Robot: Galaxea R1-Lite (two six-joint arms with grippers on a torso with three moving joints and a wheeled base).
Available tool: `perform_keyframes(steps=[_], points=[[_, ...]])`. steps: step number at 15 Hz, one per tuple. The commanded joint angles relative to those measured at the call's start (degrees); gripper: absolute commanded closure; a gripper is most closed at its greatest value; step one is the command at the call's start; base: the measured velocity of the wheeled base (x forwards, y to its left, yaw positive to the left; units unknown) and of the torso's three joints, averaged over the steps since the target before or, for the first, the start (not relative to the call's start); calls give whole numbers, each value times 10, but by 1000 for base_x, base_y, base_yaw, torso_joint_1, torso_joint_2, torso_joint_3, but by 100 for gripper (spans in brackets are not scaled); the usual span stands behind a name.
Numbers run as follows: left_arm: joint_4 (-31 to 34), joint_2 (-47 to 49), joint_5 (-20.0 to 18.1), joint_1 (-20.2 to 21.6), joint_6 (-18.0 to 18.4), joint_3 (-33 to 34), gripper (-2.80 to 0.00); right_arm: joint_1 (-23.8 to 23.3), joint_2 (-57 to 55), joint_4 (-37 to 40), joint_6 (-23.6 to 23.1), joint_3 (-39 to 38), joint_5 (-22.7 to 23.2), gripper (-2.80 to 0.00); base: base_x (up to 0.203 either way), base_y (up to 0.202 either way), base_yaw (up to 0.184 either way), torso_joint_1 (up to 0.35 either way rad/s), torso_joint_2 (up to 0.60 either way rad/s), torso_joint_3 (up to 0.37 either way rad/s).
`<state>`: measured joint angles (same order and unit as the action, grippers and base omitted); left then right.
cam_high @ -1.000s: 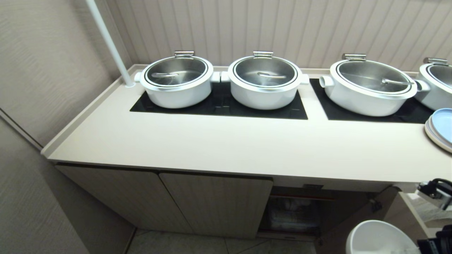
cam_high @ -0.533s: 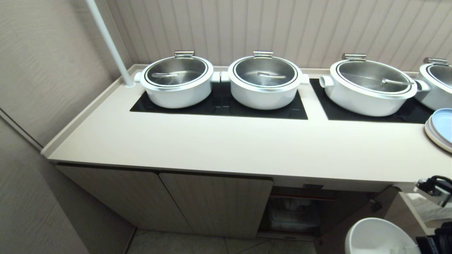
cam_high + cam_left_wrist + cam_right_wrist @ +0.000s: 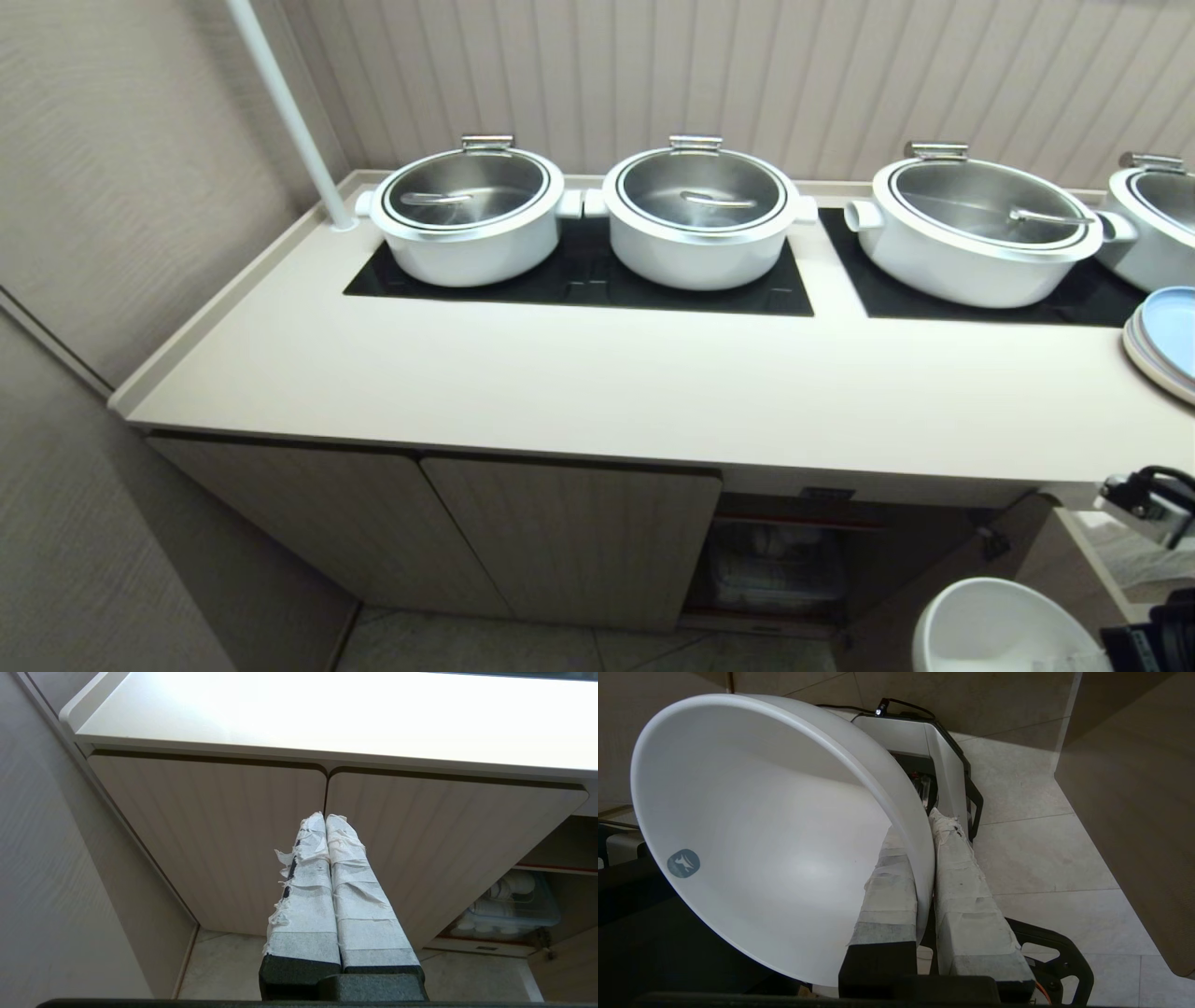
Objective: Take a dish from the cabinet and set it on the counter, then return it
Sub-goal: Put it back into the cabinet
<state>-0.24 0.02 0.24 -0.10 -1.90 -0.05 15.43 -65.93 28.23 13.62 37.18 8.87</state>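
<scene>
Dish (image 3: 1004, 627) in right pincer (image 3: 924, 858) held still.

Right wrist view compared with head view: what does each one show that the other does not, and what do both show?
Only the right wrist view shows the right end effector shut on the rim of the white bowl, and a small blue-grey sticker inside it. Only the head view shows the counter, the lidded white pots, the pale-blue plates and the open cabinet. Both show the bowl and the tiled floor.

Even indoor light; counter (image 3: 327, 714) overexposed, glaring white; cabinet (image 3: 775, 560) interior dim.
</scene>
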Motion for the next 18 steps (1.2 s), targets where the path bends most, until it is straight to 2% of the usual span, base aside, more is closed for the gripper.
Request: perform_keyframes(steps=[1, 18], points=[[0, 0, 0, 0, 0, 0, 0, 0, -1, 2, 2, 0, 1, 0, 0, 0, 0, 0, 0, 0], [0, 0, 0, 0, 0, 0, 0, -1, -1, 4, 3, -2, 0, 0, 0, 0, 0, -22, 43, 24]])
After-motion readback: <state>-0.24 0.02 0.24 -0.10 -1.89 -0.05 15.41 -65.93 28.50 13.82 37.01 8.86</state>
